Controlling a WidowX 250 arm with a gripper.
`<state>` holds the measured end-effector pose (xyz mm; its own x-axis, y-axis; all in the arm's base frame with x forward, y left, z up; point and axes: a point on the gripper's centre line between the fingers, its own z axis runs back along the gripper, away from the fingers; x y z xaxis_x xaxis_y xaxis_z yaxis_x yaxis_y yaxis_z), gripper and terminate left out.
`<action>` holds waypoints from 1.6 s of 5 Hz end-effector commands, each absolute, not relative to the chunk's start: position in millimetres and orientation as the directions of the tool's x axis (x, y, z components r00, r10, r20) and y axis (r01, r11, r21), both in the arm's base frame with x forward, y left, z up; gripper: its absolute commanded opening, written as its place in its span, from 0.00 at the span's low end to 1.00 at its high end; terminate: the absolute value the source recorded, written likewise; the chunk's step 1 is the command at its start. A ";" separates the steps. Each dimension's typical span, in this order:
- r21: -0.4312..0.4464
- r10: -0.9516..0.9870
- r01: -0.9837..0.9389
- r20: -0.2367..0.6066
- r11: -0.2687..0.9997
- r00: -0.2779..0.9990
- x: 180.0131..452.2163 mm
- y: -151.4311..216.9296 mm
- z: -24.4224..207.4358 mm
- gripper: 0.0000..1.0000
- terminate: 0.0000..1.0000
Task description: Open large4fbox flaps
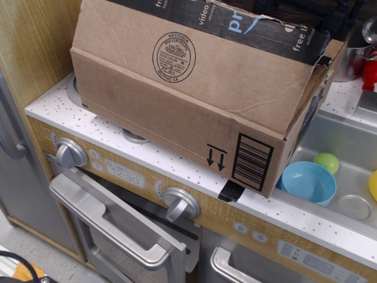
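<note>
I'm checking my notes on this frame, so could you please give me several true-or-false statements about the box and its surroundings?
1. The near flap of the large4fbox stands raised. True.
2. A blue bowl lies in the sink. True.
3. The box's barcode is near its left end. False; it is at the right end.
4. The box sits on the floor. False; it rests on the speckled white counter.
5. The gripper is visible. False; none shows.

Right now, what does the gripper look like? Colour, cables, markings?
It can't be described from this view. The raised flap fills the top of the picture. Only a dark, blackish patch shows above its right end, too cropped to tell whether it's the gripper. No cables or markings are visible.
</note>
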<state>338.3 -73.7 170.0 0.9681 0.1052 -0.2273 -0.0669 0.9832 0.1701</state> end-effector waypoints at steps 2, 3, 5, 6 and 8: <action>0.143 0.161 -0.141 -0.139 0.980 0.977 293.0 -53.7 199.8 1.00 0.00; 0.134 0.176 -0.158 -0.136 0.978 0.975 279.8 -51.0 197.0 1.00 0.00; 0.081 0.185 -0.176 -0.114 0.981 0.976 255.8 -46.8 176.4 1.00 0.00; 0.059 0.184 -0.179 -0.100 0.982 0.978 245.6 -46.0 165.7 1.00 0.00; 0.026 0.168 -0.167 -0.038 0.986 0.985 234.5 -42.0 139.0 1.00 0.00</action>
<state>229.0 -42.4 124.5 0.9820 0.1741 -0.0727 -0.1724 0.9846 0.0288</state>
